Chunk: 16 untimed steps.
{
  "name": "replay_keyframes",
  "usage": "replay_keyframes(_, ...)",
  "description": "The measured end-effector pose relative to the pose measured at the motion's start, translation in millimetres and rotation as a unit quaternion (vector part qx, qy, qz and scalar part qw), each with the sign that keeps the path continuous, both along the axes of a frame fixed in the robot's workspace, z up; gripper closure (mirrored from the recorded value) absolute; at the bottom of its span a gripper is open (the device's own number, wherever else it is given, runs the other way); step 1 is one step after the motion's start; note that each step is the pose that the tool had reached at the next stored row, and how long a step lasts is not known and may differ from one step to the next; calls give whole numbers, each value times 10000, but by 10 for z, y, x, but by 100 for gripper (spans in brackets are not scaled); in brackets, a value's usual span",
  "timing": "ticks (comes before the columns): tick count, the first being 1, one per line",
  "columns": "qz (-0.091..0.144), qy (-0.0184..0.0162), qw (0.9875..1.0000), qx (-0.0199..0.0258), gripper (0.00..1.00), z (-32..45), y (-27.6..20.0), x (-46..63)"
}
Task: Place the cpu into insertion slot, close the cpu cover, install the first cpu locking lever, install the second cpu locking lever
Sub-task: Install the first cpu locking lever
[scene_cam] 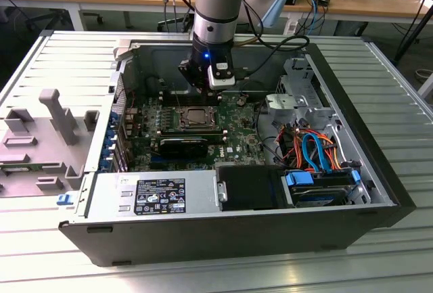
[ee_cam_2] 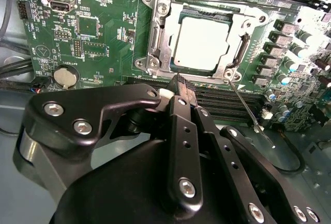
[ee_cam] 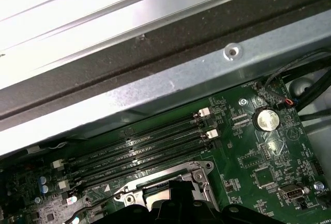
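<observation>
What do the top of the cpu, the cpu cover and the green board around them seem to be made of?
Top of the cpu: metal, likely plated, dull silver-grey with soft, even glare. Around it the cpu cover: probably stamped steel, brighter, with sharp highlights on bent edges. Under both, the circuit board: green lacquered laminate, perhaps fibreglass, showing fine traces.

we see the computer case (scene_cam: 379, 191) lying open on the table (scene_cam: 61, 53). inside it, the cpu (ee_cam_2: 201, 42) sits in the insertion slot (ee_cam_2: 207, 11), with the cpu cover (ee_cam_2: 155, 32) down around it. memory slots (ee_cam_2: 227, 105) lie just beside the socket. the gripper (ee_cam_2: 178, 79) hangs over the cover's far edge. the power supply (scene_cam: 155, 195) fills the near side, and the drives (scene_cam: 321, 188) lie on the exterior view's right.
</observation>
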<state>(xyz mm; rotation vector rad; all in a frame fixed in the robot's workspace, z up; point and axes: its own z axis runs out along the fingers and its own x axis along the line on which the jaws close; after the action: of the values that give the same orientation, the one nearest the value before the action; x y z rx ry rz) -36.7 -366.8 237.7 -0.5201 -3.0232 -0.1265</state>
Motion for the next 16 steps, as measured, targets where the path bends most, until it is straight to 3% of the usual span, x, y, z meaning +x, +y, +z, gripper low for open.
replay_keyframes(16, 127, 0, 9999, 27, 89, 0, 0, 0)
